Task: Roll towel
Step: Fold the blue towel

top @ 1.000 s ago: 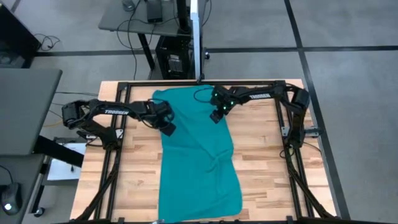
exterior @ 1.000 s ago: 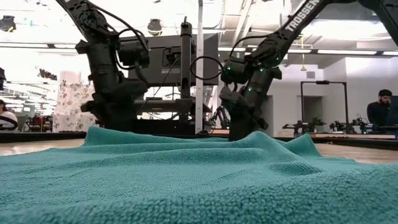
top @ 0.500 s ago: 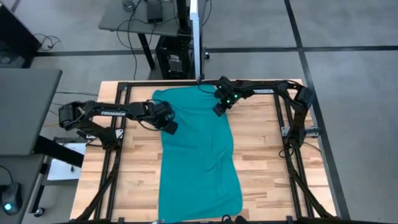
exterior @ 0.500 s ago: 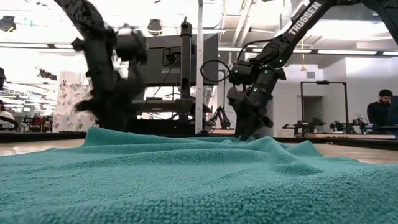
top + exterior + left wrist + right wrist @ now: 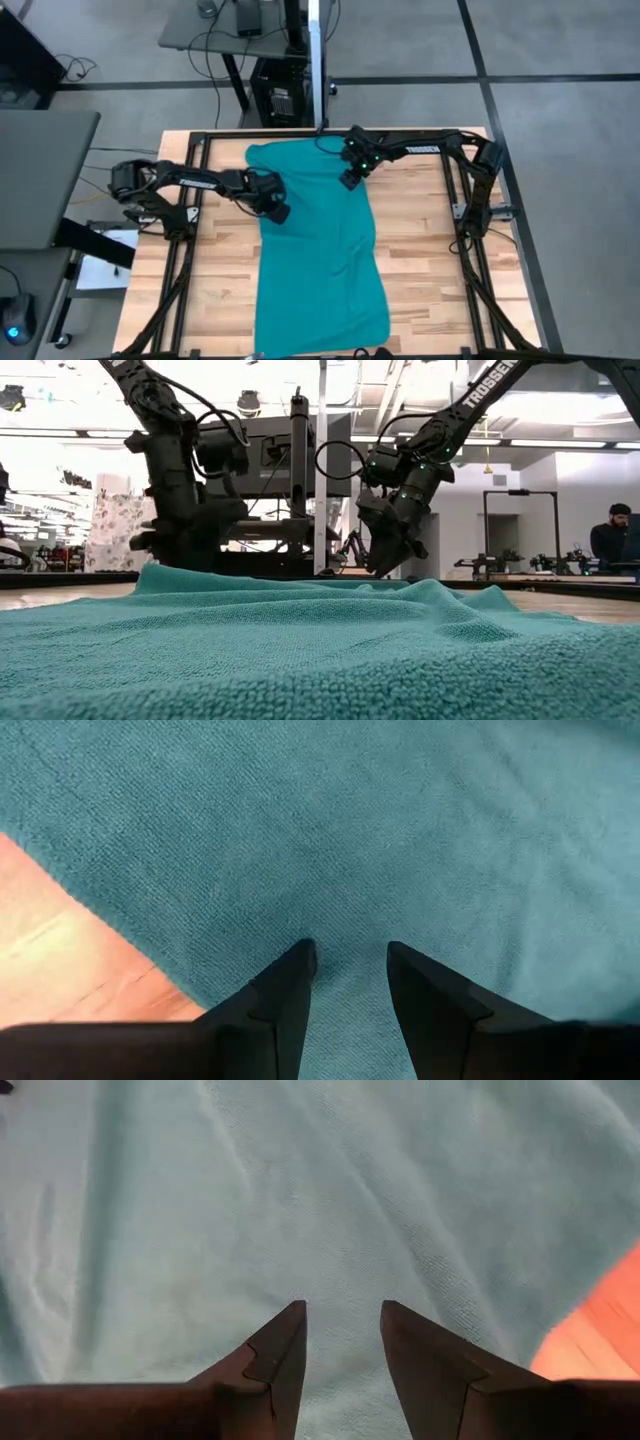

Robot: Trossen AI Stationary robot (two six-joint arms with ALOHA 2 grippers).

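The teal towel (image 5: pixel 320 260) lies spread along the wooden table (image 5: pixel 430 250), from its far edge to its near edge, with soft wrinkles in its middle (image 5: pixel 320 650). My left gripper (image 5: pixel 277 212) points down, open, over the towel's left edge in its far half; the left wrist view shows its fingers (image 5: pixel 350 955) apart over the cloth (image 5: pixel 400 820) close to that edge. My right gripper (image 5: pixel 349 181) is open over the towel's right edge, nearer the far end. It hangs just clear of the cloth (image 5: pixel 385 568), with nothing between its fingers (image 5: pixel 342 1312). My left gripper points down at the towel's left edge zone (image 5: pixel 250 920) with its fingers apart. In the low view the towel's ridge hides its fingertips, so I cannot tell whether they touch the cloth.
Black frame rails run along the table's left (image 5: pixel 180 260) and right (image 5: pixel 472 250) sides, outside the towel. An upright post (image 5: pixel 315 60) stands at the far edge. Bare wood lies on both sides of the towel. A person (image 5: pixel 618 530) shows far off in the room.
My left gripper has moved a little toward the table's near edge and down, along the towel's left edge. The towel lies as before.
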